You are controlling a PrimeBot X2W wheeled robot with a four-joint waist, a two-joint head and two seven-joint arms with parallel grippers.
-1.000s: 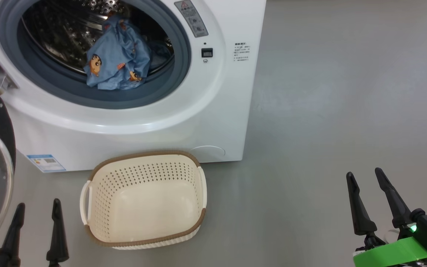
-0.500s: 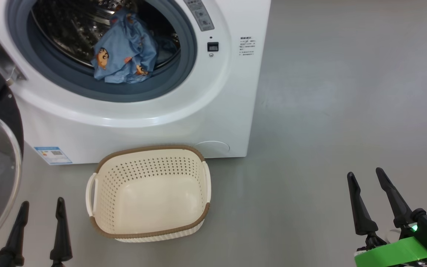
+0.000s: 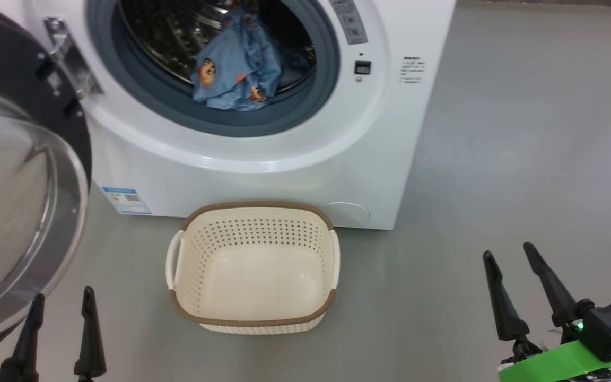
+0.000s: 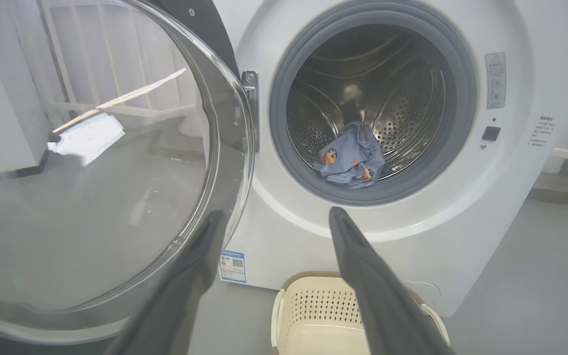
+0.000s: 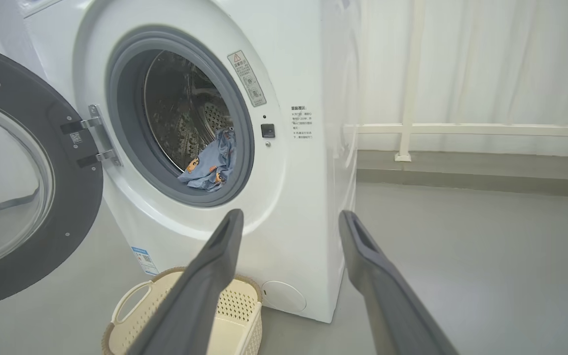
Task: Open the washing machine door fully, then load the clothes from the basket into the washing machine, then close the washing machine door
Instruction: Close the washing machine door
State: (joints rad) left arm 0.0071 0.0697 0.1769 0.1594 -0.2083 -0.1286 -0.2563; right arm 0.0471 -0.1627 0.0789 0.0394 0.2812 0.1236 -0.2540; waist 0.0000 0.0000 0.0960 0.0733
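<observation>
Smooth grey floor [image 3: 496, 159], perforated cream basket [image 3: 255, 322] before the white washing machine [image 3: 284, 175]; blue printed clothes [image 3: 236, 74] crumpled in the steel drum [image 3: 173, 37], glossy round door [image 3: 19, 212] wide open. Fingers spread and empty on left gripper [image 3: 64, 294] and right gripper [image 3: 508, 250].

bright, even light; glare on door glass [image 4: 91, 162].

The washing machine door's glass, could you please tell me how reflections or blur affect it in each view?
Left wrist view: the washing machine door mirrors a bright patch and railing lines; head view: its glass looks milky and soft; right wrist view: faint reflections, black rim sharp.
</observation>
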